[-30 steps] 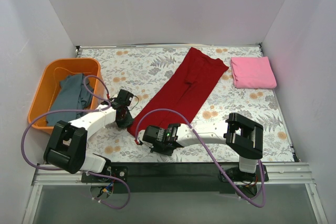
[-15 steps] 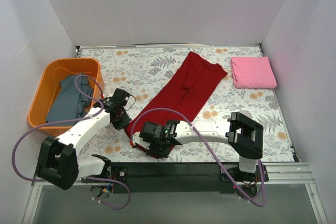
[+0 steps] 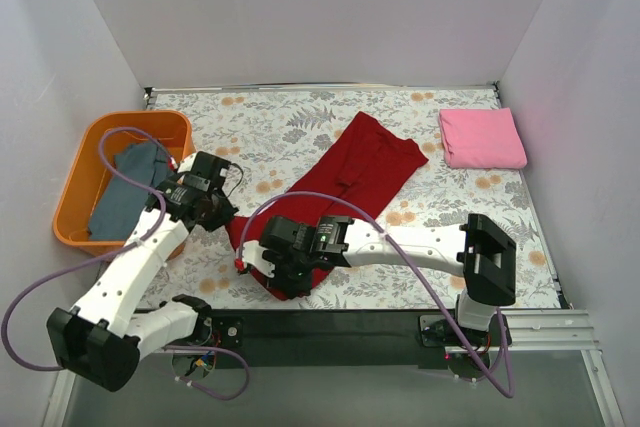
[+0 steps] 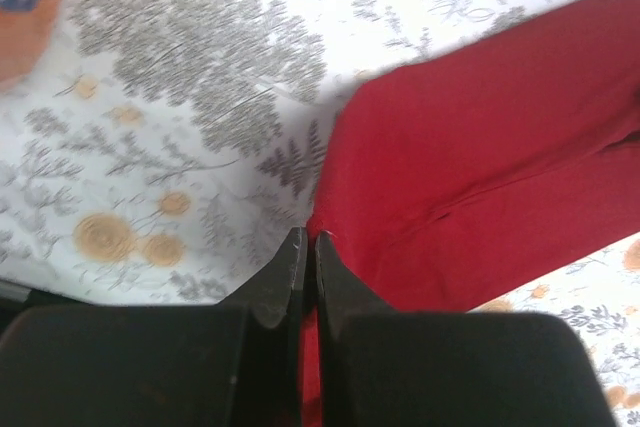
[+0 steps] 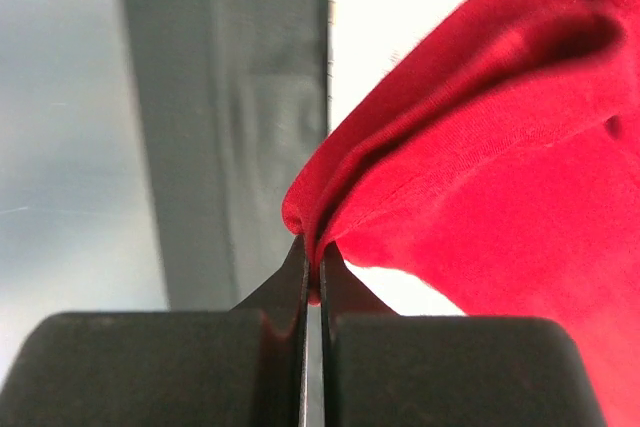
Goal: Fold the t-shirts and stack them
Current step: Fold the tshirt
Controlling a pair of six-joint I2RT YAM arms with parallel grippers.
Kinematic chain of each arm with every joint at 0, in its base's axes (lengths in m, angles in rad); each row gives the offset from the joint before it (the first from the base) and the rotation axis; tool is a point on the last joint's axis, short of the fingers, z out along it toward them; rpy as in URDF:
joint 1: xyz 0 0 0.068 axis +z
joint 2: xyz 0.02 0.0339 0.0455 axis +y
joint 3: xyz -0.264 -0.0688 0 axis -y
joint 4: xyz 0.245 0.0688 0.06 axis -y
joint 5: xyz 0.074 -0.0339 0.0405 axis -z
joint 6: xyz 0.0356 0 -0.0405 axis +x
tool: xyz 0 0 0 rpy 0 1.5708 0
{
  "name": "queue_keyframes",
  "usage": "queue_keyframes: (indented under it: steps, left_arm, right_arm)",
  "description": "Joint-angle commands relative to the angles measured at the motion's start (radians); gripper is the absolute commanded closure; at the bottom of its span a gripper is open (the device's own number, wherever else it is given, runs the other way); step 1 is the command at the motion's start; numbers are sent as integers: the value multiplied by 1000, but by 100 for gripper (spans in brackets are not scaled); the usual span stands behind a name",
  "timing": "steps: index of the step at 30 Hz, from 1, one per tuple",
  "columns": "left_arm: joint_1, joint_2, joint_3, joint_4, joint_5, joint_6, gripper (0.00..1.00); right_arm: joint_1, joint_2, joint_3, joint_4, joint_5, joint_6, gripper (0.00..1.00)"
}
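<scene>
**Spotter:** Holding anything yet?

**Me:** Pinching the dark red t-shirt (image 3: 365, 167) at its near hem, both sides. My left claw (image 4: 308, 243) is clamped on the hem's left corner. My right claw (image 5: 311, 249) is clamped on a bunched fold at the other corner, close to the dark front rail (image 5: 230, 127).

**Spotter:** What worries you?

**Me:** Left has only a sliver of edge between its fingers. If my arms pull apart or rise unevenly, that corner could slip out. Right may have bitten more than one layer, though I can't tell from the crumple, and that would twist the fold. The shirt also lies diagonally across the tablecloth (image 3: 270, 127), so a straight carry could land crooked.

**Spotter:** Which view helps most?

**Me:** The wrist views show each bite up close and nothing of the layout. Only the overhead one shows the whole garment, the pink t-shirt (image 3: 482, 137) folded at the far right, and the grey-blue t-shirt (image 3: 125, 197) in the orange basket (image 3: 72, 197).
</scene>
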Motion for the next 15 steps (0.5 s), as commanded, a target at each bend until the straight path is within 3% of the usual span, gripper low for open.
queue_keyframes:
  steps: [1, 6, 15]
  left_arm:
    - [3, 98, 61, 120, 58, 56, 100]
    - [3, 287, 138, 324, 222, 84, 100]
    - [3, 562, 267, 542, 323, 83, 100]
  right_arm:
    - [-35, -68, -11, -57, 142, -18, 99]
    - [-170, -139, -100, -65, 270, -23, 99]
    - [-316, -149, -178, -37, 562, -72, 99]
